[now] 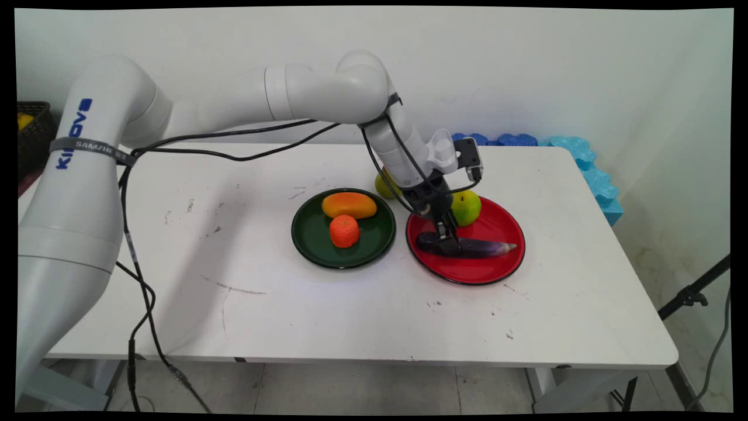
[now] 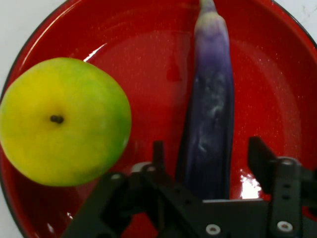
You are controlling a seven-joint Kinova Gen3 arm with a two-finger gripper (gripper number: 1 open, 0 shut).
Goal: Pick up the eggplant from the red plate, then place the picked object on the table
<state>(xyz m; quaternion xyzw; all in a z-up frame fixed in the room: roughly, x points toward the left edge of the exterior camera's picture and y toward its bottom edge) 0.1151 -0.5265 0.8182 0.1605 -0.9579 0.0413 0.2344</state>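
A purple eggplant (image 1: 482, 248) (image 2: 210, 114) lies lengthwise on the red plate (image 1: 473, 276) (image 2: 277, 69). My gripper (image 1: 449, 241) (image 2: 209, 151) is down over the eggplant's thick end, open, with one finger on each side of it and a small gap on both sides. A yellow-green apple (image 1: 467, 207) (image 2: 62, 121) rests on the same plate, just beside the gripper's left finger (image 2: 158, 156) in the hand view.
A dark green plate (image 1: 312, 248) left of the red one holds a mango (image 1: 349, 205) and an orange (image 1: 344, 231). Another yellow-green fruit (image 1: 382, 187) sits on the table behind the arm. Blue foam (image 1: 584, 158) lines the back right corner; a black basket (image 1: 32, 131) stands far left.
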